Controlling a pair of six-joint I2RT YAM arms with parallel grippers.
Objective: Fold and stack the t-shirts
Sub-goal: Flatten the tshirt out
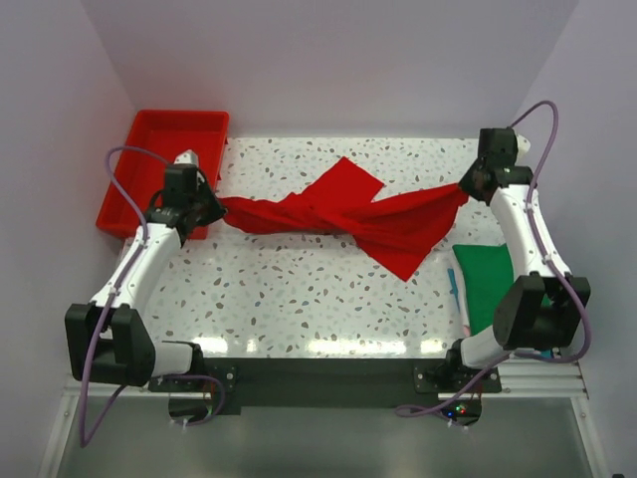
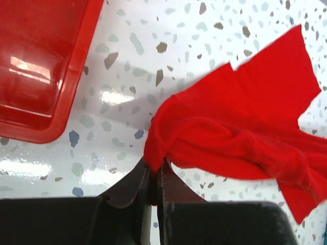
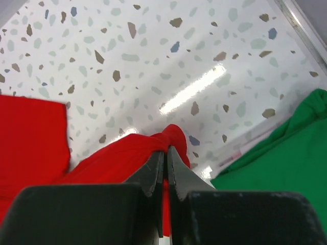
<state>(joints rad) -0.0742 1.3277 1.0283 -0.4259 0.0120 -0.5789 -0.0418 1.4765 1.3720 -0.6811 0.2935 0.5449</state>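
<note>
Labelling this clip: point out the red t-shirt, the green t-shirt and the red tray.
red t-shirt (image 1: 398,224), top view, the wide panel right of the twist.
green t-shirt (image 1: 486,279), top view, middle of the visible cloth.
red tray (image 1: 159,149), top view, its bare floor.

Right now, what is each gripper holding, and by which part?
Both pinch the twisted red cloth t-shirt: left gripper its bunched left end, right gripper its bunched right end.

One shirt (image 1: 343,214) across the table (image 1: 299,289)
The shirt runs left to right, one end pinched in the left gripper (image 1: 211,206), the other in the right gripper (image 1: 468,184). A tray (image 1: 164,149) sits at the back left. A folded shirt (image 1: 488,284) lies at the right edge, nearer the front.
</note>
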